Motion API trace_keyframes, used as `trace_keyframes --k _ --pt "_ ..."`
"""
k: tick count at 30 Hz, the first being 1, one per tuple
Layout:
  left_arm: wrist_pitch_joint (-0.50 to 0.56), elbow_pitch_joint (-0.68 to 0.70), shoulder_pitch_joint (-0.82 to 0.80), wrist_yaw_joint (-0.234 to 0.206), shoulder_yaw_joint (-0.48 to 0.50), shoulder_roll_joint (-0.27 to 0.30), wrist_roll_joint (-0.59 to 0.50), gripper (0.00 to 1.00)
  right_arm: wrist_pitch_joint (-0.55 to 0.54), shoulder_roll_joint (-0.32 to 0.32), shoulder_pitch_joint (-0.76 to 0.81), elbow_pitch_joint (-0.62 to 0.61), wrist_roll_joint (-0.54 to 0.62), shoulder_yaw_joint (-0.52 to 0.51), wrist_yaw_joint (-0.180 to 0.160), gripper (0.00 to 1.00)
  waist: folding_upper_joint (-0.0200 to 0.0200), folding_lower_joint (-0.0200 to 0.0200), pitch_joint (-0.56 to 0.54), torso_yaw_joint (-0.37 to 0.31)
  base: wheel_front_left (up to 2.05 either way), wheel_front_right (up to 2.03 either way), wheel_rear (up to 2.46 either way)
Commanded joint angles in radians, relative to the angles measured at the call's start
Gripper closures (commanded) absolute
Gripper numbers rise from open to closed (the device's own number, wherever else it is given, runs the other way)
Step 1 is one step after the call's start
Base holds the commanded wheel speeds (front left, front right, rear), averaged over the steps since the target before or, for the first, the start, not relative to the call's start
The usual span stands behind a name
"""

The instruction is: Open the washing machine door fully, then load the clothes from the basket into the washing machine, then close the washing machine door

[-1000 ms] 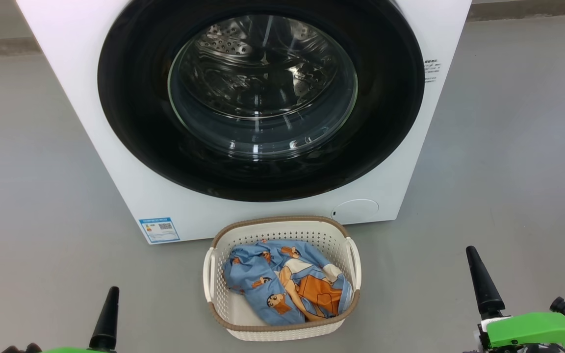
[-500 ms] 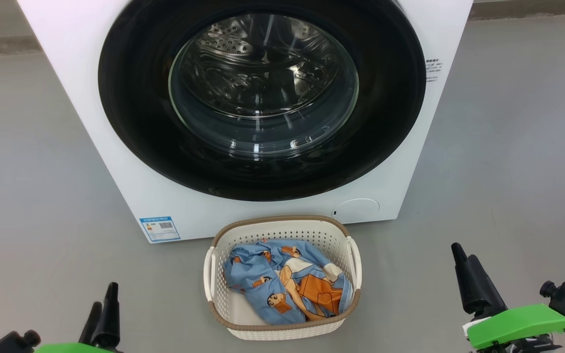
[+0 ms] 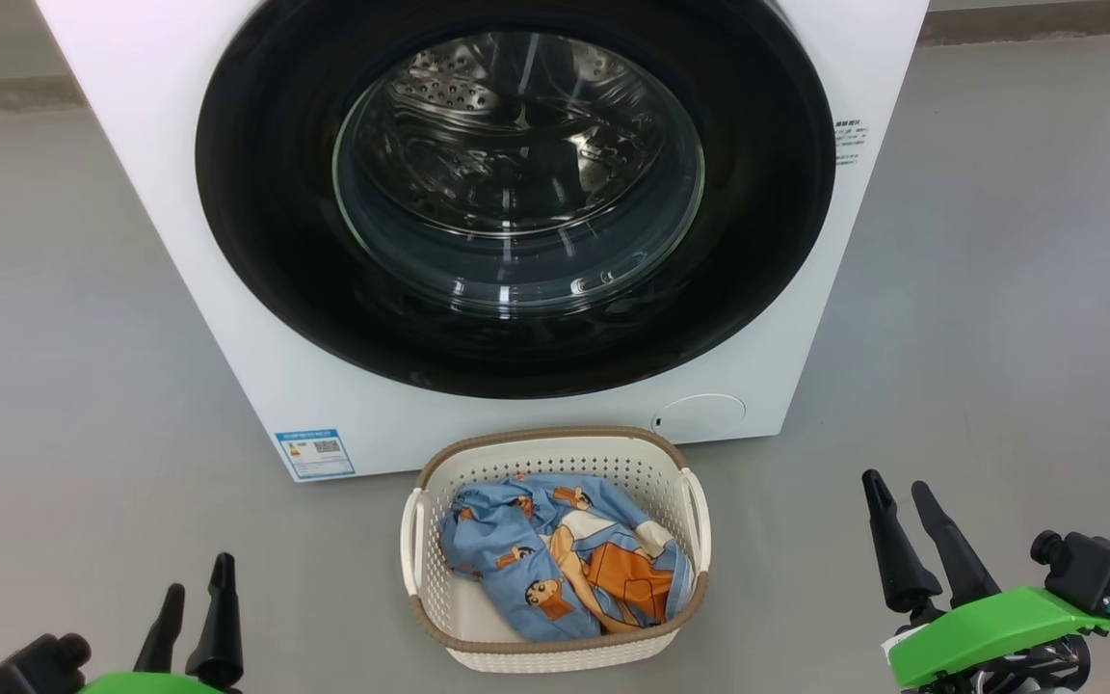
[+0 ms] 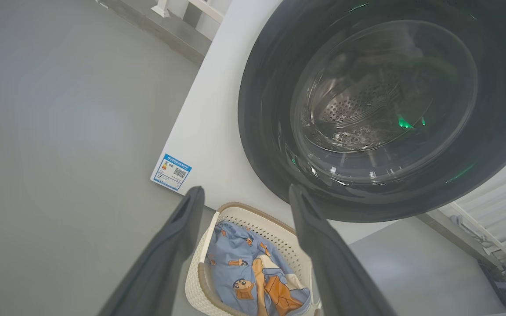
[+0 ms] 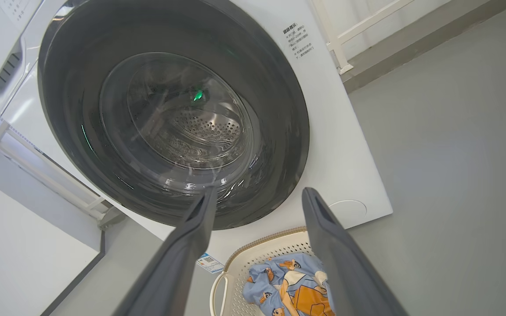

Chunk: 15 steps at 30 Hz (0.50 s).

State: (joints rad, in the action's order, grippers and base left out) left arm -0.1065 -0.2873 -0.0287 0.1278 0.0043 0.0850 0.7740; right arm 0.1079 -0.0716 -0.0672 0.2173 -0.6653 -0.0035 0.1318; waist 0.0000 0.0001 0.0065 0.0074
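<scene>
**Head view.** Compared with one second ago: right gripper turned so that both dark fingers show side by side where a single one showed, and shifted slightly toward the basket. Left gripper likewise with two fingers in place of one. Both spread wide, grasping nothing, low over the grey floor on either side of the basket. Unchanged: washing machine door, shut flush on the washing machine. Glossy black ring around a bulging clear window, with the steel drum visible through it. Basket on the floor just before the machine's front, below the door, near the blue label. Inside it the clothes, crumpled, light blue with orange and tan cartoon figures.

**Left wrist view.** Left gripper wide apart and empty. Basket and clothes framed between the fingers, door above, label beside the near fingertip.

**Right wrist view.** Right gripper wide apart and empty, tips level with the lower rim of the door. Basket and clothes low between the fingers.
</scene>
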Motion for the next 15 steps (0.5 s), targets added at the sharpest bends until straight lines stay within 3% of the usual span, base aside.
trace_keyframes --k 1,15 --pt "-0.014 0.025 -0.047 0.002 0.017 0.028 -0.034 0.00 0.013 -0.016 -0.046 -0.027 0.035 0.024 -0.001 0.00 0.0000 -0.0001 0.000 0.000 0.00 0.00 0.00" --pt "-0.055 0.038 -0.044 0.002 0.033 0.039 -0.225 0.00 0.054 -0.020 -0.053 -0.018 0.226 0.032 -0.001 0.00 0.0000 -0.0001 -0.004 -0.005 0.00 0.00 0.00"
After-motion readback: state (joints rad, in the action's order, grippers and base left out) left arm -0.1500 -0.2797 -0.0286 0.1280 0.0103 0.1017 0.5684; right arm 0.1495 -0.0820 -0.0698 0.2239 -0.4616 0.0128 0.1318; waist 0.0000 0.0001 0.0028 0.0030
